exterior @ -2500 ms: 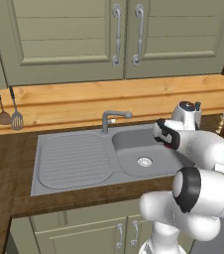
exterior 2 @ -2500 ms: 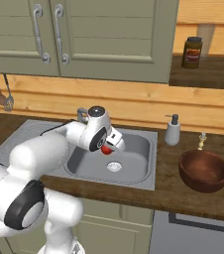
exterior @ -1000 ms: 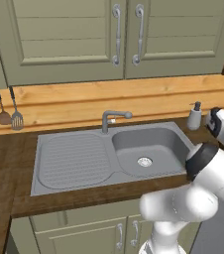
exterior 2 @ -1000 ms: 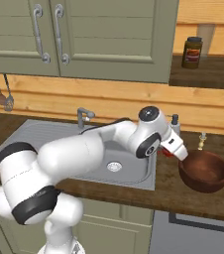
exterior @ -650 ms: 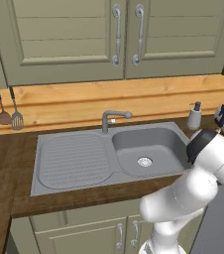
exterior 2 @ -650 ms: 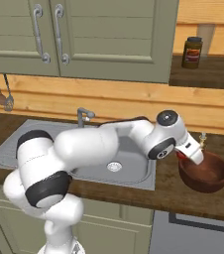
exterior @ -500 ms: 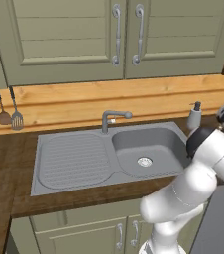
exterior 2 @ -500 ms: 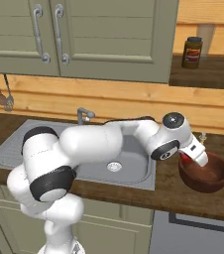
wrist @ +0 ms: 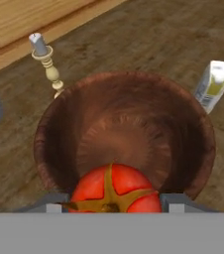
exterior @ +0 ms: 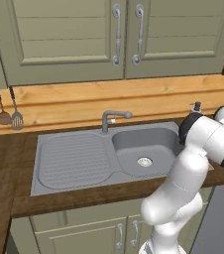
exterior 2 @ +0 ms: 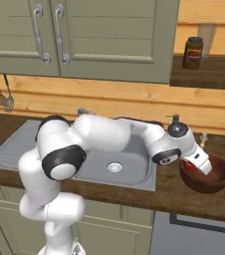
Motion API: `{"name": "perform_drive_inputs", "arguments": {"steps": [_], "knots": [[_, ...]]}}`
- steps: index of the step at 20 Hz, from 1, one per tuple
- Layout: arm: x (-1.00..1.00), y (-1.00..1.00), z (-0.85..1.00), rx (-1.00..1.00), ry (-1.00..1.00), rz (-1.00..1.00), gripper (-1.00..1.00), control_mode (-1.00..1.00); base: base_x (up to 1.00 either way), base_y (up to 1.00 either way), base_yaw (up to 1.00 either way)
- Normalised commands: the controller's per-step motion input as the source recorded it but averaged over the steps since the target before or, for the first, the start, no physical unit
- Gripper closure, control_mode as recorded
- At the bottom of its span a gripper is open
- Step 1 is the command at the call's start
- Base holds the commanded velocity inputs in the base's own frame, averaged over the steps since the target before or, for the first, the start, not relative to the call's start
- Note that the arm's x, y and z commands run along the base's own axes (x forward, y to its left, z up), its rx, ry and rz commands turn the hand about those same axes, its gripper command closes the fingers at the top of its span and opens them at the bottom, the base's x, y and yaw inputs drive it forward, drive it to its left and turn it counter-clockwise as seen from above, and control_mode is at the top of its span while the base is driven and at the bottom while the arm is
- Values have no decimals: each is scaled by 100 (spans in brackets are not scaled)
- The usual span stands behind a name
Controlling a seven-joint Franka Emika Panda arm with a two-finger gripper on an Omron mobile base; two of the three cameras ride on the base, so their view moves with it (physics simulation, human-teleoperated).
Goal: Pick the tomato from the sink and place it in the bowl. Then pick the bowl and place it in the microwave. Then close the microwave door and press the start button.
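Note:
The dark reddish-brown bowl (exterior 2: 207, 178) stands on the wooden counter right of the grey sink (exterior 2: 125, 164). My gripper (exterior 2: 195, 165) reaches over the bowl's near rim, shut on the bright red tomato (exterior 2: 188, 166). In the hand view the tomato (wrist: 113, 190) sits between my fingertips at the bottom, just above the hollow of the bowl (wrist: 129, 131), which holds nothing else. The sink basin (exterior: 144, 146) with its drain and curved faucet (exterior: 113, 119) lies left of the arm. The microwave and its door are out of view.
A small candlestick-like piece (wrist: 48, 61) and a white carton (wrist: 213, 84) stand close beside the bowl. A soap dispenser (exterior 2: 173, 121) is behind the sink's right end. A jar (exterior 2: 192, 52) sits on the upper shelf. Utensils (exterior: 5, 113) hang at the far left.
The arm has swung from the sink to the right with the tomato in its grip and now holds it low over the bowl's near edge.

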Motion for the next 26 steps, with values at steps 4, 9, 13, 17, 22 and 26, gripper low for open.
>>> {"name": "perform_drive_inputs", "arguments": {"steps": [4, 9, 13, 17, 22, 26], "knots": [[14, -44, -33, 2, 2, 0, 100, -100, 0, 0, 0], [13, -48, -3, 8, 0, 0, 100, -100, 0, 0, 0], [6, -43, 0, 10, 1, 0, 100, -100, 0, 0, 0], [12, -12, 0, 2, 3, 0, 100, -100, 0, 0, 0], [21, 0, -13, 0, 0, 0, 100, -100, 0, 0, 0], [17, 2, -19, 0, 0, 0, -100, -100, 0, 0, 0]]}}
